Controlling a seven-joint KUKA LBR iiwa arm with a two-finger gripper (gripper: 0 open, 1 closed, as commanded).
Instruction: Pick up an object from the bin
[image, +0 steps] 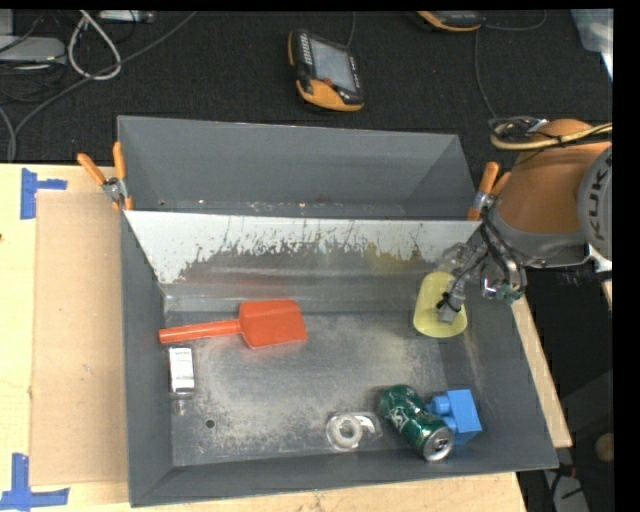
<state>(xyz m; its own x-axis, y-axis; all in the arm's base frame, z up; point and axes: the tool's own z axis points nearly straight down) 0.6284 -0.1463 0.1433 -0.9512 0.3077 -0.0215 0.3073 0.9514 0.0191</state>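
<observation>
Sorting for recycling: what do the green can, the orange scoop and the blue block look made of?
The green can looks like thin metal, probably aluminium: its end is shiny silver. The orange scoop seems plastic, one even matt colour across handle and blade. The blue block is likely plastic too, uniform matt blue, though foam is possible.

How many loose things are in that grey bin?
6: orange spatula left, white piece below it, silver ring, green can and blue block along the front, yellow piece at the pincer.

The grey metal bin (300, 170) looks matt and scuffed. The orange plastic scoop (270, 324) is smooth; the green metal drink can (412, 420) glossy; the blue plastic block (460, 412) matt.
</observation>
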